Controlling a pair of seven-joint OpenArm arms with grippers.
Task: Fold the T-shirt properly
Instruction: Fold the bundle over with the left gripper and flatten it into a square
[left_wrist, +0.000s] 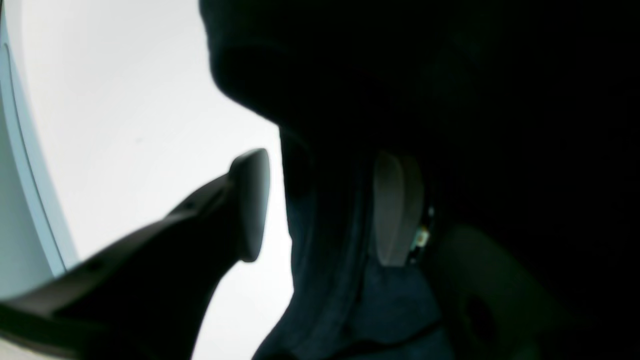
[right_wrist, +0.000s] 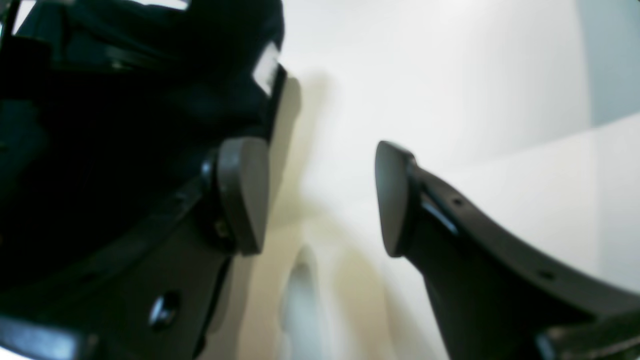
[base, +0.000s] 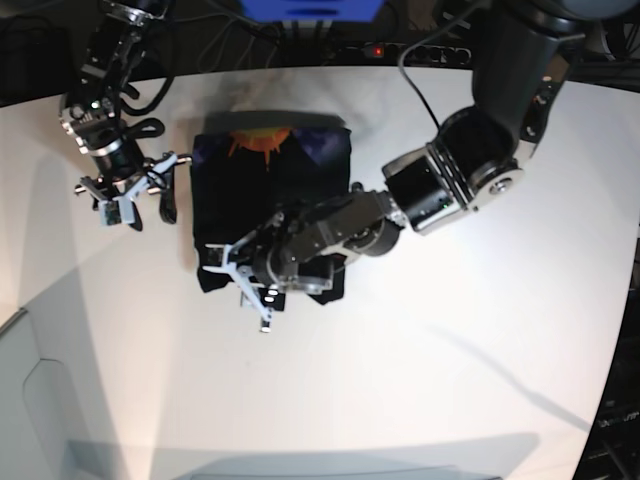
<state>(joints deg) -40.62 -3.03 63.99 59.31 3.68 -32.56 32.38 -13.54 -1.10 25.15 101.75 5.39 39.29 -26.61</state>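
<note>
The black T-shirt lies folded into a rectangle on the white table, with its orange print showing at the far edge. My left gripper is at the shirt's near edge. In the left wrist view its jaws stand apart, with a fold of the black cloth between them, against the far pad and clear of the near finger. My right gripper hovers just left of the shirt, open and holding nothing. The shirt and its white label lie beside it.
The white table spreads to the right and toward the front. A blue object and cables sit beyond the back edge. My left arm's big forearm reaches over the table from the right. A grey panel is at the lower left.
</note>
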